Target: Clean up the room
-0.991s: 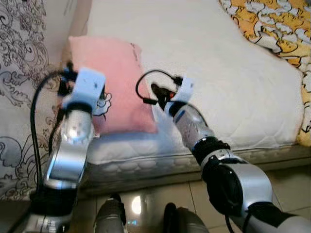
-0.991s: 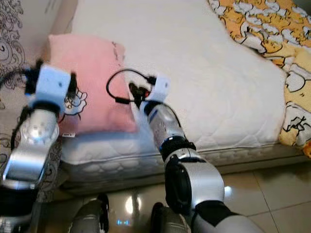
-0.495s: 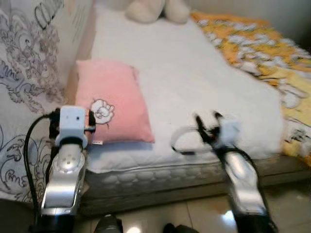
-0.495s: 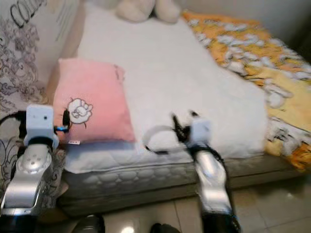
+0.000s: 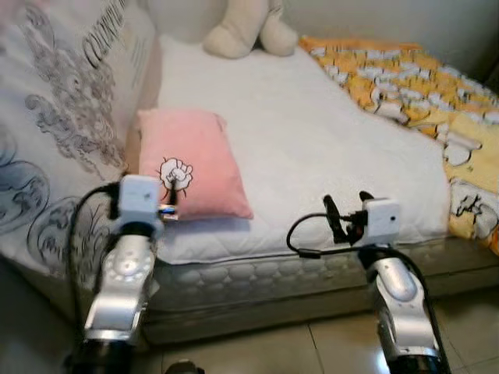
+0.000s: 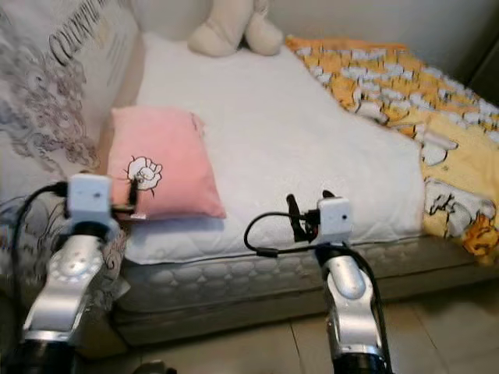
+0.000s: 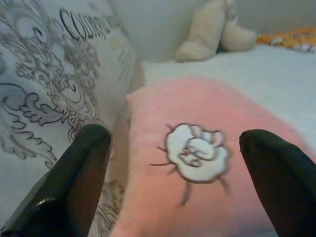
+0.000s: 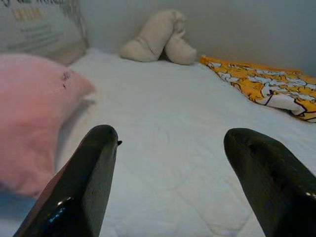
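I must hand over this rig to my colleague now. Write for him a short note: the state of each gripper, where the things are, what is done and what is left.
Left gripper: open, holds nothing, at the near edge of the bed, aimed at the pink pillow.
Right gripper: open, holds nothing, at the near edge of the mattress, aimed across it.
Things: the pillow lies flat on the left part of the mattress, beside the patterned grey bedding. A cream plush toy sits at the far end. The yellow printed blanket lies along the right side.
Done: the pillow rests on the bed.
Left: probably the blanket needs straightening; this is only a judgement.
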Controlling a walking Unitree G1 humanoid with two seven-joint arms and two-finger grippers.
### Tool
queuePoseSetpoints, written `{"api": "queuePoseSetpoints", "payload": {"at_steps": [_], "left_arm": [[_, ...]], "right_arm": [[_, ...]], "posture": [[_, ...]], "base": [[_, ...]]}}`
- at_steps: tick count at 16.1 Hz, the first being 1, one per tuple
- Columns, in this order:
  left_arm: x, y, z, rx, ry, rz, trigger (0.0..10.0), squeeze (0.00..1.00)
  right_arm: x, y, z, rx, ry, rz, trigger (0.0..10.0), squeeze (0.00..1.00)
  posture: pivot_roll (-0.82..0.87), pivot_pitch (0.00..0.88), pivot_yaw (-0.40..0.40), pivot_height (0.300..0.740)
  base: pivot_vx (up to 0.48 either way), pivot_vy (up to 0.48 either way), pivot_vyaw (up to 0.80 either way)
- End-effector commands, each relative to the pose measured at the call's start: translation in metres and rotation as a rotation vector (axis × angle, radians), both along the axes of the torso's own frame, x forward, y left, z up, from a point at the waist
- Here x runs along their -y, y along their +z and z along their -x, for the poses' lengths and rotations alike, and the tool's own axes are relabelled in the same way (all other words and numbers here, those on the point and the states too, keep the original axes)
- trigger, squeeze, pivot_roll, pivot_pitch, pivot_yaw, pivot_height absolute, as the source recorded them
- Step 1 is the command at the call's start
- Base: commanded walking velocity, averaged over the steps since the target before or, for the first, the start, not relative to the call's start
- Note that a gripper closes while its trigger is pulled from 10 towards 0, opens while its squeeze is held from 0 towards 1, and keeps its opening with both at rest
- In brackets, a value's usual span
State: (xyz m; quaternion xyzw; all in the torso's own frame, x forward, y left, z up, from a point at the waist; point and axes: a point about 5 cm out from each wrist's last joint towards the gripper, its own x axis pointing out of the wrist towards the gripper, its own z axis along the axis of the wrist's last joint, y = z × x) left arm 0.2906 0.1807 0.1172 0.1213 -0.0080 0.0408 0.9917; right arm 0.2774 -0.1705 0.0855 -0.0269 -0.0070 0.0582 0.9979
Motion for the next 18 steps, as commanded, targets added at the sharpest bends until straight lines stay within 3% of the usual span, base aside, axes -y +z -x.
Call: {"api": "queuePoseSetpoints", "payload": {"at_steps": [1, 6, 10, 13, 18], "left_arm": [[0.005, -0.008, 0.000, -0.030, -0.025, 0.010, 10.0, 0.00], [0.016, -0.005, -0.015, -0.014, -0.079, 0.001, 10.0, 0.00], [0.022, 0.000, -0.031, -0.011, -0.120, 0.005, 10.0, 0.00], [0.030, -0.005, -0.032, -0.027, -0.174, 0.012, 10.0, 0.00], [0.027, -0.010, -0.032, -0.029, -0.207, 0.030, 10.0, 0.00]], "right_arm": [[0.008, 0.002, -0.005, -0.013, -0.034, -0.013, 10.0, 0.00], [0.002, 0.002, -0.009, -0.013, -0.037, -0.026, 10.0, 0.00], [-0.002, 0.005, -0.015, -0.009, -0.036, -0.035, 10.0, 0.00], [-0.007, 0.005, -0.015, -0.009, -0.021, -0.029, 10.0, 0.00], [-0.007, -0.004, -0.008, -0.047, -0.021, -0.051, 10.0, 0.00]], "posture": [[-0.01, 0.000, -0.042, 0.740], [-0.03, 0.000, -0.025, 0.740], [-0.05, 0.000, -0.008, 0.740], [-0.06, 0.000, 0.001, 0.740], [-0.06, 0.000, 0.002, 0.740]], "base": [[0.000, -0.480, 0.71], [0.000, -0.480, 0.62], [0.000, -0.472, 0.00], [0.000, -0.469, 0.00], [0.000, -0.461, 0.00]]}}
